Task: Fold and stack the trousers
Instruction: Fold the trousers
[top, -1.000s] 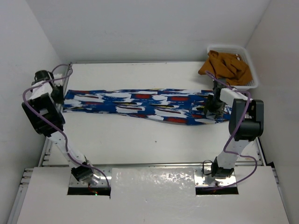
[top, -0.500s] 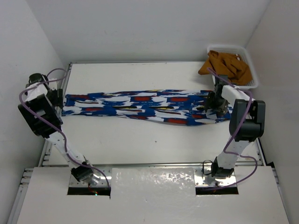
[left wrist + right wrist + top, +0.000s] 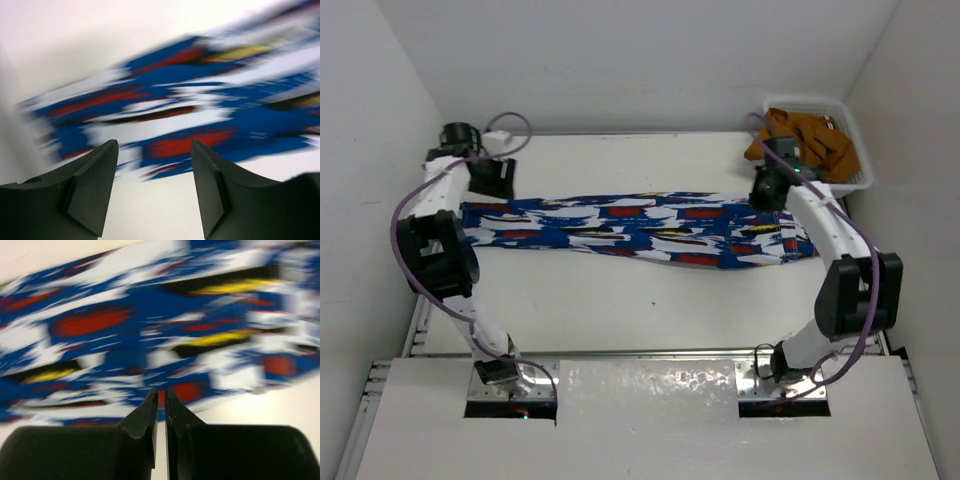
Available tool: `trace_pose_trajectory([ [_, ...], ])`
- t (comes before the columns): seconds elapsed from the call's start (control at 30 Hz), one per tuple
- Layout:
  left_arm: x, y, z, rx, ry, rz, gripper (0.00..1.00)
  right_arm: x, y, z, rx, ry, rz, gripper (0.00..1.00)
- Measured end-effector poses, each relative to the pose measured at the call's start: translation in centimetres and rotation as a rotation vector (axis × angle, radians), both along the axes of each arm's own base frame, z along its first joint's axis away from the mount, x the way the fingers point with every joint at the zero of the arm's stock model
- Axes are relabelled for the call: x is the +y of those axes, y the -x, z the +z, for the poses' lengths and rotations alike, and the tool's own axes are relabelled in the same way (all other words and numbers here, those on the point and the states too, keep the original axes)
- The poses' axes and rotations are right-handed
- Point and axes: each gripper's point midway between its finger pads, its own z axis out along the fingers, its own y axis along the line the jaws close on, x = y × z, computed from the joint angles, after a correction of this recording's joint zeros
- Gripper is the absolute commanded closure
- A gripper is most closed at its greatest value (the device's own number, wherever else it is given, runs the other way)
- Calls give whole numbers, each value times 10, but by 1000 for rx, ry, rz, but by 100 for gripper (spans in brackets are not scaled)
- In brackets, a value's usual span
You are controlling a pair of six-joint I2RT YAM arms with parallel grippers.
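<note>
The trousers (image 3: 640, 225), royal blue with white, red, yellow and black patches, lie stretched flat from left to right across the table. My left gripper (image 3: 498, 178) hovers at the far side of their left end. It is open and empty, and in the left wrist view the blurred trousers (image 3: 175, 115) lie beyond the left gripper (image 3: 154, 145). My right gripper (image 3: 765, 190) sits over the far edge of their right end. In the right wrist view the right gripper (image 3: 161, 390) is shut with nothing visibly held, and the trousers (image 3: 125, 315) lie blurred beyond its tips.
A white basket (image 3: 812, 100) holding a brown garment (image 3: 805, 140) stands at the far right corner, just behind my right gripper. White walls close in the table on three sides. Bare table runs along the near side of the trousers.
My left gripper opened and swung from the trousers' left end toward the far side. My right gripper lifted off the right end, moved toward the far edge and shut. The trousers stay flat.
</note>
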Motion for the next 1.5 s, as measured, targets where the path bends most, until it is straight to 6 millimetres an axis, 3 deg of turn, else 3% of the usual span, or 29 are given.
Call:
trace_pose_trajectory([
  [0.07,-43,7,-22,49,62,-88,43,48,-14,-5,4,-23,119,99],
  [0.13,-65,23,-49,128,97,-120,44,95,-36,-14,-1,-58,215,100],
  [0.23,-70,52,-92,261,93,-109,44,157,-64,-42,11,-127,312,100],
  [0.33,-59,65,-123,318,36,-85,44,184,-73,-84,66,-180,325,100],
  [0.47,-50,63,-124,284,-30,-61,44,183,-81,-144,181,-182,274,100],
  [0.6,-49,62,-125,268,-49,-57,43,175,-121,-138,114,-184,233,100],
  [0.7,-49,62,-124,259,-49,-59,42,168,-125,-139,112,-185,215,100],
  [0.87,-52,62,-113,252,0,-72,37,157,-124,-135,118,-137,243,87],
  [0.9,-52,59,-105,237,30,-69,23,154,-122,-132,121,-124,253,86],
  [0.97,-48,47,-79,182,93,-51,21,147,-120,-120,120,-107,262,84],
  [1.03,-30,27,-42,67,148,16,21,137,-118,-97,86,-105,257,83],
  [1.13,31,13,11,-109,153,191,20,111,-107,-49,11,-103,234,81],
  [1.2,79,21,24,-167,124,332,20,95,-100,-17,-50,-95,216,80],
  [1.27,116,36,18,-157,107,455,20,84,-95,5,-94,-86,205,80],
  [1.33,138,48,-2,-111,105,541,20,83,-90,15,-113,-82,211,79],
  [1.4,144,54,-29,-48,111,582,19,85,-86,10,-100,-77,222,78],
  [1.5,143,56,-66,38,131,596,16,85,-69,-12,-28,-72,236,78],
])
